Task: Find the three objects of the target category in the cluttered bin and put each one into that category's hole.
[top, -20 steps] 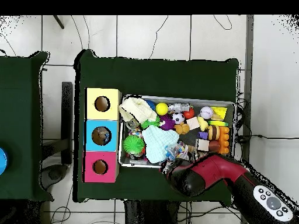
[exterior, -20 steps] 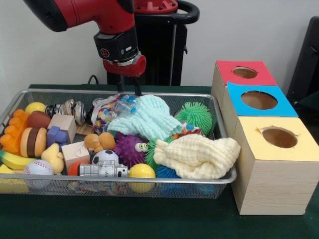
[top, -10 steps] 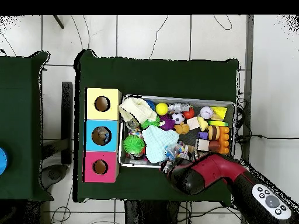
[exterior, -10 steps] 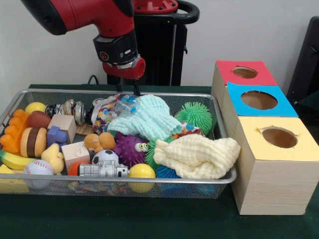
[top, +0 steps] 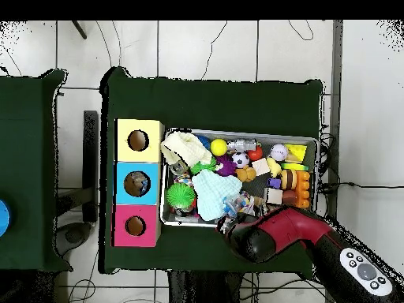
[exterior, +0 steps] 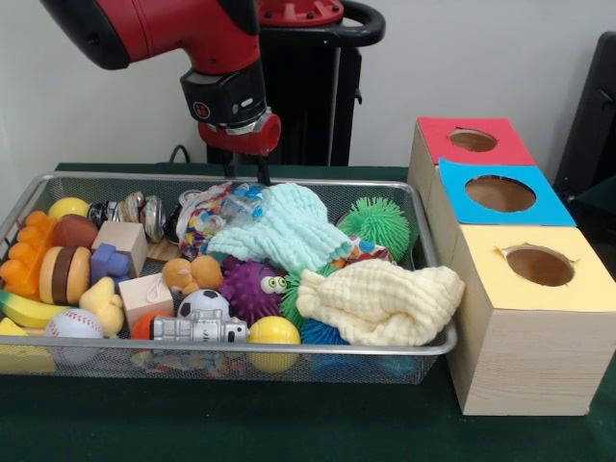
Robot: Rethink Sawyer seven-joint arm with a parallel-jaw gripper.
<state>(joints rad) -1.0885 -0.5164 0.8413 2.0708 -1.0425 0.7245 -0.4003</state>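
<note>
Green table [exterior: 289, 423]: wire bin [exterior: 423, 348] crammed with toys, cloths; pincer [exterior: 247, 172] parted, empty, over far rim.

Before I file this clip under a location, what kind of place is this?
Probably a robotics lab: a red and black robot arm hangs over a wire mesh bin crammed with toys, beside three wooden boxes with coloured holed tops, on a green-covered table.

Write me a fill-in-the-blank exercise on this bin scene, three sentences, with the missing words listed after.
1. The wooden box nearest the camera in the front view has a ____ top.
2. The pale yellow cloth lies at the end of the wire bin nearest the ____.
3. The gripper hangs above the bin's ____ rim in the front view.

Missing words: yellow; boxes; far
</note>
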